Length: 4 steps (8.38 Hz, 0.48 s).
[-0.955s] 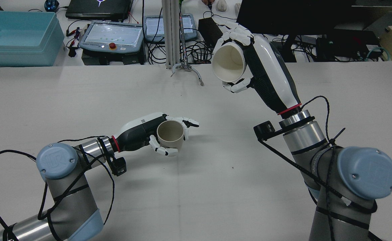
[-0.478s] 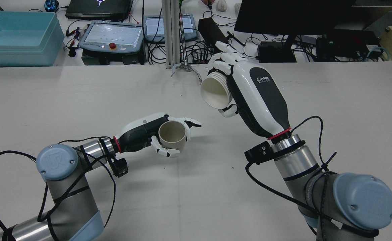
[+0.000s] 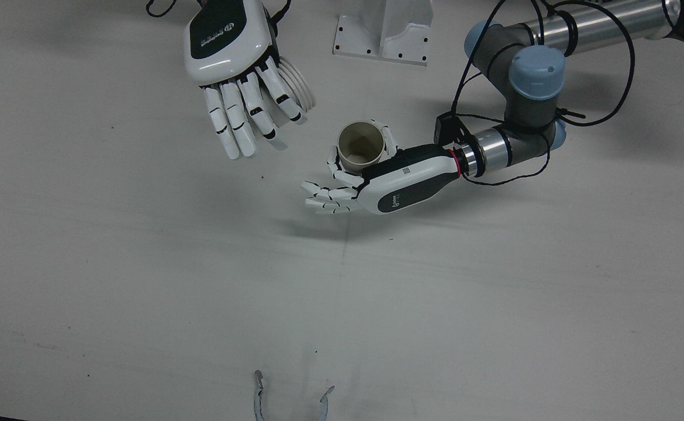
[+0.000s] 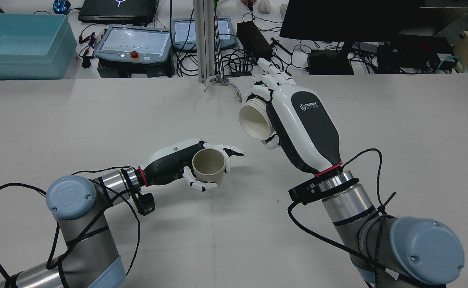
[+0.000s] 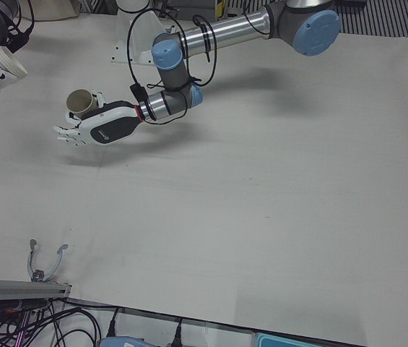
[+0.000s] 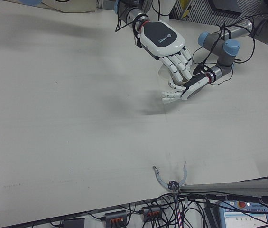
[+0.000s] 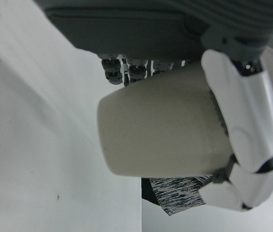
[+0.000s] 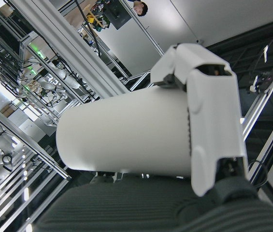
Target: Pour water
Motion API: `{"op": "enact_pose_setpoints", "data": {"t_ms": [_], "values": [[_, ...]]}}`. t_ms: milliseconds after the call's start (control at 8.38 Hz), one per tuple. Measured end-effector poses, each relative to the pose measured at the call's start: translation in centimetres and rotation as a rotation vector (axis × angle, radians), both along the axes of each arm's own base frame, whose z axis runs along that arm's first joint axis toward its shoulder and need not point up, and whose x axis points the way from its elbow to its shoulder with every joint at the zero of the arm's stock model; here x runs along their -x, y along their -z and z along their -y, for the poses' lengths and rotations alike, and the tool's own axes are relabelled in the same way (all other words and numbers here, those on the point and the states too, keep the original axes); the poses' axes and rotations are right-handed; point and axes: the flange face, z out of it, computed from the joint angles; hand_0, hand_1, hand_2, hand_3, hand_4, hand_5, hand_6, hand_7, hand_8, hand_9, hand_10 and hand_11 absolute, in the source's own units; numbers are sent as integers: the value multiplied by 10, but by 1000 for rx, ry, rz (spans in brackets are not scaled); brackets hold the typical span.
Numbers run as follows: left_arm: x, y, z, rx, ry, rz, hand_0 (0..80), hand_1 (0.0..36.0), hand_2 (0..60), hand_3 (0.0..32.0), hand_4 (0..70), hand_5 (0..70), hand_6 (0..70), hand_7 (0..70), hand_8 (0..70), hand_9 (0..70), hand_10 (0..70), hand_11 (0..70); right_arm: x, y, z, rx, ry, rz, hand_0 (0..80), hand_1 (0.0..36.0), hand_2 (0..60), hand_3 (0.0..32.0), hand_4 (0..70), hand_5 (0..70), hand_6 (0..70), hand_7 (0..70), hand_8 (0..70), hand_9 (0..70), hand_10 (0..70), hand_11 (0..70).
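Rear view: my left robot hand [image 4: 186,162] grasped the beige cup [image 4: 208,166] upright well above the surface [image 4: 98,120]; my right robot hand [image 4: 294,120] grasped the white cup [image 4: 256,122], tilted toward it, nearby but apart.

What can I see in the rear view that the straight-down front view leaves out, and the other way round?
Only the rear view shows the white cup's open mouth, tipped toward the beige cup, plus the blue bin, control tablets and cables beyond the table. Only the front view shows the white cup as a mere ribbed edge behind the right hand's fingers. Both show the left hand holding the beige cup upright.
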Motion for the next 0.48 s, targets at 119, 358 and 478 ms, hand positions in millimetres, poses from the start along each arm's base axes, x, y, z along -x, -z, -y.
{"op": "enact_pose_setpoints", "data": {"t_ms": [119, 358, 478], "values": [[1, 0, 1, 1, 1, -1, 501, 286, 600, 0, 700, 507, 179, 200, 117, 115, 68, 104, -4, 0, 1, 3, -12, 8, 800, 360, 600, 0, 378, 700, 241, 385, 91, 144, 96, 184], [11, 1, 9, 4, 14, -7, 500, 284, 600, 0, 700, 505, 176, 197, 115, 112, 67, 102, -31, -6, 9, 43, -54, 103, 793, 360, 600, 0, 372, 700, 224, 346, 97, 148, 109, 201], [22, 1, 18, 8, 29, -12, 500, 282, 600, 0, 700, 502, 174, 193, 115, 113, 67, 103, -51, -18, 14, 69, -54, 206, 788, 360, 600, 0, 375, 700, 227, 357, 92, 143, 100, 187]]}}
